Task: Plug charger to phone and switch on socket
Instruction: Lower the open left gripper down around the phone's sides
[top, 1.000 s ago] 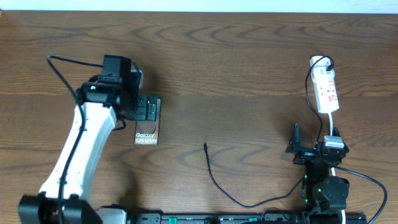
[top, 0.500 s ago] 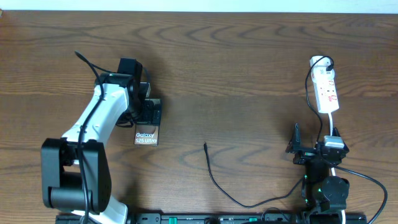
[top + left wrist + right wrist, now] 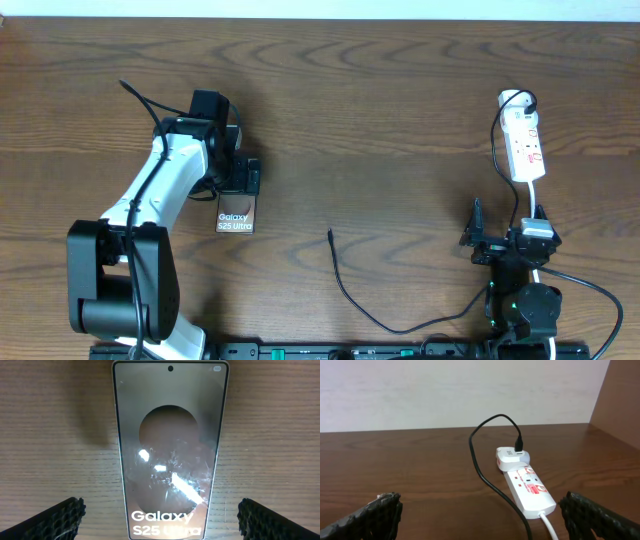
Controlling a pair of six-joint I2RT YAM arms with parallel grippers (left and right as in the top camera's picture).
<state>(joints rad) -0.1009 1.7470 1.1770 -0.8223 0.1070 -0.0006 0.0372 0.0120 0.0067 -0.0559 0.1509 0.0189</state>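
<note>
The phone [image 3: 235, 216] lies flat on the wooden table, left of centre, its shiny face and white "Galaxy S25 Ultra" lettering up. My left gripper [image 3: 240, 178] hovers open over the phone's far end. In the left wrist view the phone [image 3: 170, 445] lies lengthwise between my two fingertips [image 3: 52, 519], which stand wide of both its edges. The charger cable's black tip [image 3: 330, 234] lies loose mid-table, and the cable curves back toward the front right. The white socket [image 3: 524, 148] lies at the right. My right gripper [image 3: 505, 240] is open just in front of the socket [image 3: 529, 488].
A white adapter [image 3: 512, 458] sits plugged into the socket's far end with a black cable [image 3: 479, 467] looping from it. The socket's white cord [image 3: 549, 522] runs toward the right gripper. A pale wall stands behind the table's far edge.
The left arm's wrist and elbow swung a little to the right above the phone's far end, then held still. The right arm, charger tip and socket have not moved.
</note>
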